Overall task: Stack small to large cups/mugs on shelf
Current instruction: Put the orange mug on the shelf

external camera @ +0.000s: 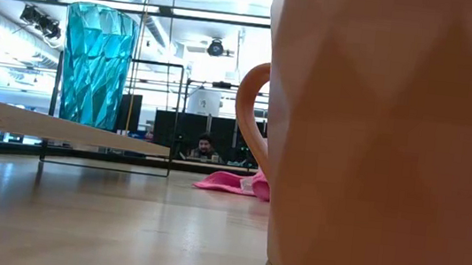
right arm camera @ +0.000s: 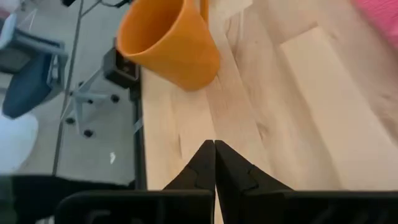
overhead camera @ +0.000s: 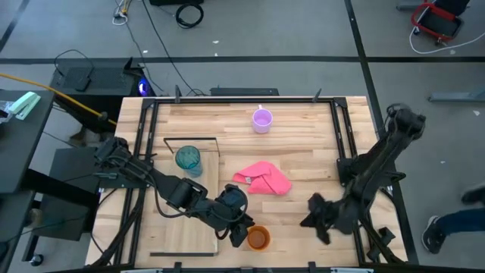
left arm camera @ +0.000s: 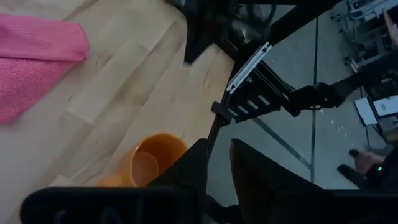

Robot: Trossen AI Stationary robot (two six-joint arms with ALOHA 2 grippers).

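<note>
The orange mug (overhead camera: 258, 238) stands upright at the near edge of the light-wood tabletop (overhead camera: 303, 144). The left hand (overhead camera: 241, 229) is just beside it with fingers slightly parted, holding nothing. The right hand (overhead camera: 317, 216) moves nearby, fingers pressed together and empty. A pink cloth (overhead camera: 263, 179) lies mid-table. The teal tumbler (overhead camera: 188, 159) stands on the shelf (overhead camera: 182, 220). The lilac mug (overhead camera: 261, 120) sits near the far edge. Beyond are grey floor, cables and a seated person (external camera: 205, 148).
</note>
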